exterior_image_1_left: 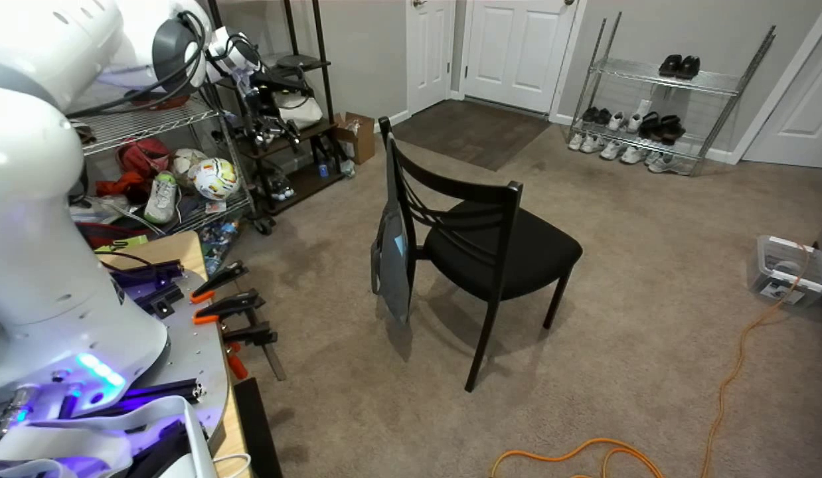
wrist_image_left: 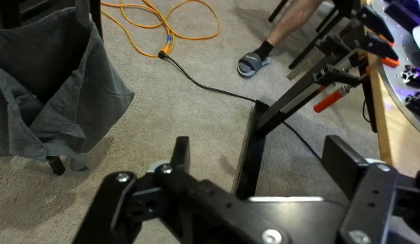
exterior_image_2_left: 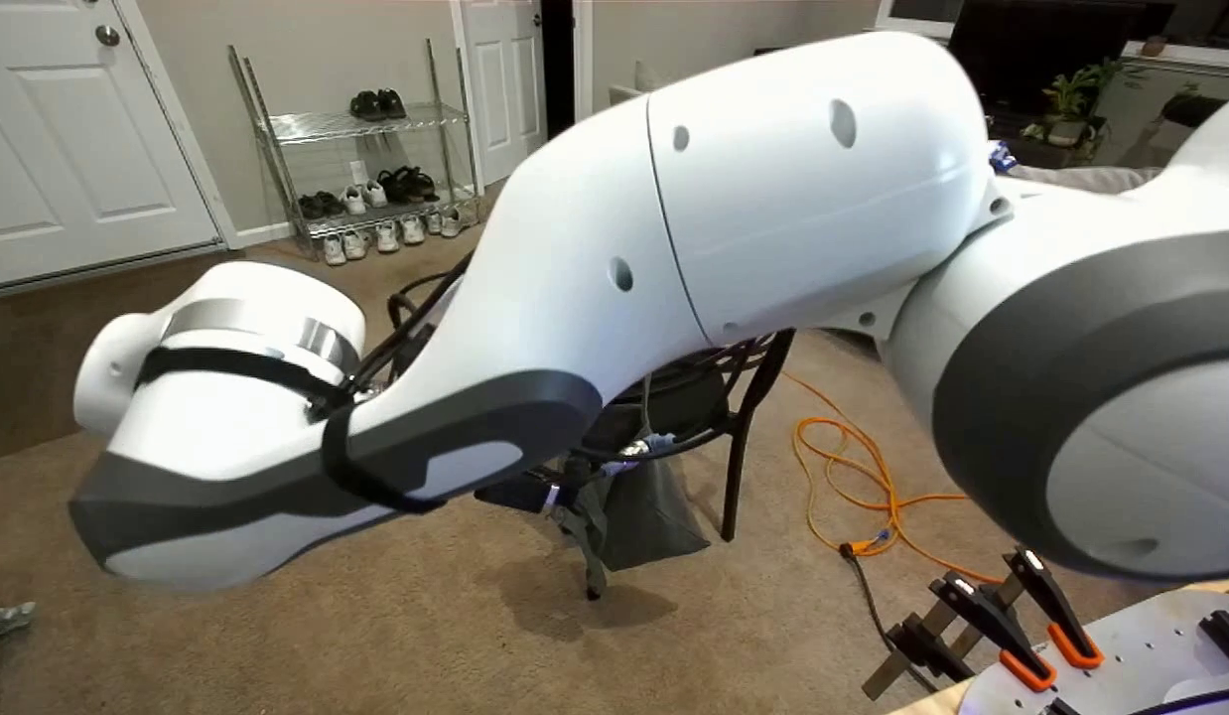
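Observation:
My gripper (wrist_image_left: 259, 149) is open, with its two black fingers wide apart and nothing between them. Carpet and a black table foot (wrist_image_left: 252, 162) show beyond the gap, lower down. In an exterior view the gripper (exterior_image_1_left: 271, 129) hangs in the air in front of the dark shelf; in the other view the arm mostly hides it. A grey cloth bag (wrist_image_left: 60, 84) hangs with its top open at the left of the wrist view. It hangs on the back of a black chair (exterior_image_1_left: 504, 259); the bag also shows in both exterior views (exterior_image_1_left: 392, 252) (exterior_image_2_left: 654, 511).
Black and orange clamps (wrist_image_left: 376, 44) (exterior_image_1_left: 228, 307) (exterior_image_2_left: 987, 621) grip the robot's table edge (wrist_image_left: 383, 112). An orange cord (wrist_image_left: 193, 37) lies on the carpet. A person's sandalled foot (wrist_image_left: 252, 64) is near the table. Shelves (exterior_image_1_left: 152, 123) and a shoe rack (exterior_image_1_left: 710, 83) stand along the walls.

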### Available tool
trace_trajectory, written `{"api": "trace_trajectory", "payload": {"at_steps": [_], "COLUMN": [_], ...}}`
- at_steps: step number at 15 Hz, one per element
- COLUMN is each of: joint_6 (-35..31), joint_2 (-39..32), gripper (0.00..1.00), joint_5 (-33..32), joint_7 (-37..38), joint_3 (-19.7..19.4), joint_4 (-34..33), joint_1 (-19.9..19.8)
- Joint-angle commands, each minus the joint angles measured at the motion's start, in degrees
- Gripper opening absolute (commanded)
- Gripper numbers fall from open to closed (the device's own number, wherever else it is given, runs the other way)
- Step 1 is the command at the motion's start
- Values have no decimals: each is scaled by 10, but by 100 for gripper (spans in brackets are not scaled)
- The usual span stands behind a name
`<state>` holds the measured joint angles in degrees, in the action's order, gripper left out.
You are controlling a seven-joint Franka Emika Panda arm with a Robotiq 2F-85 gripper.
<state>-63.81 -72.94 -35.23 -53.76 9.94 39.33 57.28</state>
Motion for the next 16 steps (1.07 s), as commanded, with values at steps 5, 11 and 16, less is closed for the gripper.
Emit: {"api": "trace_trajectory", "payload": {"at_steps": [5, 11, 16], "joint_6": [6, 6, 5], "joint_2": [-35, -57, -64], "gripper": [100, 100, 100], "joint_5": [-94, -150, -173], "joint_7": [-202, -280, -304], "joint_3": [-82, -113, -124], "joint_4": [-15, -30, -29], "joint_1": [77, 94, 98]}}
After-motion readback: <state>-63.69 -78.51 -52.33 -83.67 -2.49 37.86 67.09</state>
